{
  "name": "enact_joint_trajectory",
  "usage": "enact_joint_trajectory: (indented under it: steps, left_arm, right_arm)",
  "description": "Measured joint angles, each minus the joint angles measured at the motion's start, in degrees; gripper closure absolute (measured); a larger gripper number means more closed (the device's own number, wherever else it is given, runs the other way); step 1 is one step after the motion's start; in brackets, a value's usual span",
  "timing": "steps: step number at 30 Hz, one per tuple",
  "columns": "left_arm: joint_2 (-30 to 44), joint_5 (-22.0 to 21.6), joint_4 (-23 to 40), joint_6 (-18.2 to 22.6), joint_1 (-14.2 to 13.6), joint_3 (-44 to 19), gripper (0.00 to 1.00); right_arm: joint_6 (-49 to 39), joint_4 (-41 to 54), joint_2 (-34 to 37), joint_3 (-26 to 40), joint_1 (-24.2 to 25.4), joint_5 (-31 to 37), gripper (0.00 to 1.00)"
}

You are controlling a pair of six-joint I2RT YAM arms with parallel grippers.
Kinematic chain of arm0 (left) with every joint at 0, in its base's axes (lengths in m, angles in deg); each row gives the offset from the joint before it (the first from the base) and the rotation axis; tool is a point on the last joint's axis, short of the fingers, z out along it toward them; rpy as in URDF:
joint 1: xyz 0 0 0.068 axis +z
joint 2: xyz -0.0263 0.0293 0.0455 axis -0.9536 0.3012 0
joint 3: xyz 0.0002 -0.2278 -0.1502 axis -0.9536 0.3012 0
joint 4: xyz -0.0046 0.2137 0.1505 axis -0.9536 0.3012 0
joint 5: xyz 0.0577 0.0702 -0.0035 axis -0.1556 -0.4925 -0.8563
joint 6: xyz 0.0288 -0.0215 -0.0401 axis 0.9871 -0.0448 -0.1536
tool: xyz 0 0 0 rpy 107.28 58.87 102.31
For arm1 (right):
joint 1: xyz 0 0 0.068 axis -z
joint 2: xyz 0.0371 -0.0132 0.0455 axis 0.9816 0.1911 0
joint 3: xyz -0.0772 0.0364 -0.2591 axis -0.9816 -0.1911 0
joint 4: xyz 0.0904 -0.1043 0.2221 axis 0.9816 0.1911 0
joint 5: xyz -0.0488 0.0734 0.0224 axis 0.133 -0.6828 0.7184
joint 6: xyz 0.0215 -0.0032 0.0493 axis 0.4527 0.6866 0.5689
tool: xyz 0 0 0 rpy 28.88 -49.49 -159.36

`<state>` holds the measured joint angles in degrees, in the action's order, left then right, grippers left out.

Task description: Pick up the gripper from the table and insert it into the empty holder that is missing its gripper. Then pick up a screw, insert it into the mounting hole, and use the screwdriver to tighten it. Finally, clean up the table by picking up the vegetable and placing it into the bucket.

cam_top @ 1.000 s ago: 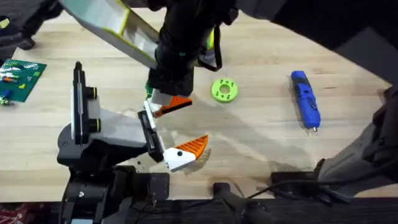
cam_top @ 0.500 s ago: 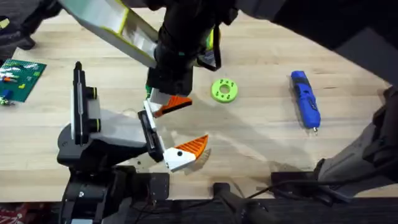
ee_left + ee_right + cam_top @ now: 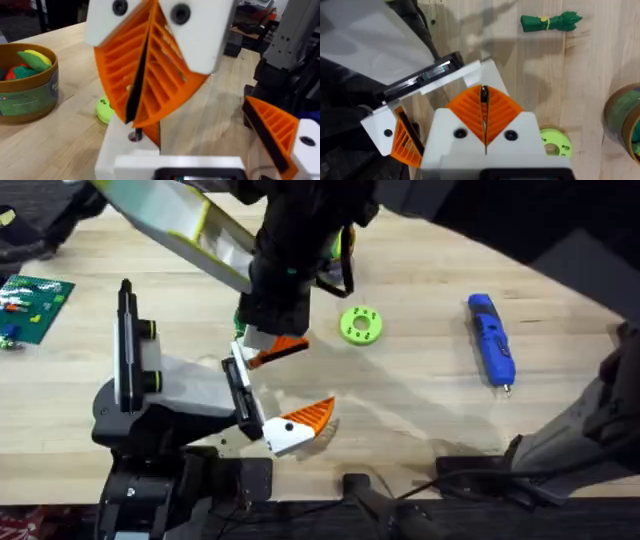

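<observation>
1. Left gripper (image 3: pixel 134 117): the orange ribbed pads have a dark strip along them. I cannot tell whether that strip is an object or shadow, or how far apart the pads are. The tips hang over the table.
2. Right gripper (image 3: pixel 484 91): the pads are pressed together and a thin dark pin (image 3: pixel 484 95) pokes out between the tips. It is too small to tell what it is. The tips sit just at the edge of the white block.
3. Orange finger (image 3: pixel 282 350): it sits on the holder (image 3: pixel 185 395) near the table's front edge, left of centre. Its white block (image 3: pixel 481 70) lies against the holder's black rail. A dark arm hangs directly above it in the overhead view, and I cannot tell which arm that is.
4. Second finger (image 3: pixel 312 415): also orange and ribbed on a white base, at the holder's end nearest the front edge and just beside the first.
5. Table (image 3: pixel 420 410): pale wood.
6. Green disc (image 3: pixel 360 325): it lies mid-table, near the holder.
7. Screwdriver (image 3: pixel 492 340): blue, lying flat toward the right edge, well apart from the holder, tip toward the front edge.
8. Bucket (image 3: pixel 27 92): tan, upright, with coloured pieces inside.
9. Vegetable (image 3: pixel 550 22): a green bundle lying on bare wood, apart from the bucket.
10. Circuit board (image 3: pixel 35 305): green, at the left edge.
</observation>
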<state>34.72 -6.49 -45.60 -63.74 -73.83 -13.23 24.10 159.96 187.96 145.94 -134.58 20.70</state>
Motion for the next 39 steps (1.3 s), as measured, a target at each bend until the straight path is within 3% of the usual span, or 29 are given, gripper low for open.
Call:
enact_joint_trajectory:
  steps: [39]
  left_arm:
    - [0.00,0.00,0.00,0.00,0.00,0.00,0.015]
  right_arm:
    - [-0.91,-0.71,0.01,-0.88,0.00,0.02,0.993]
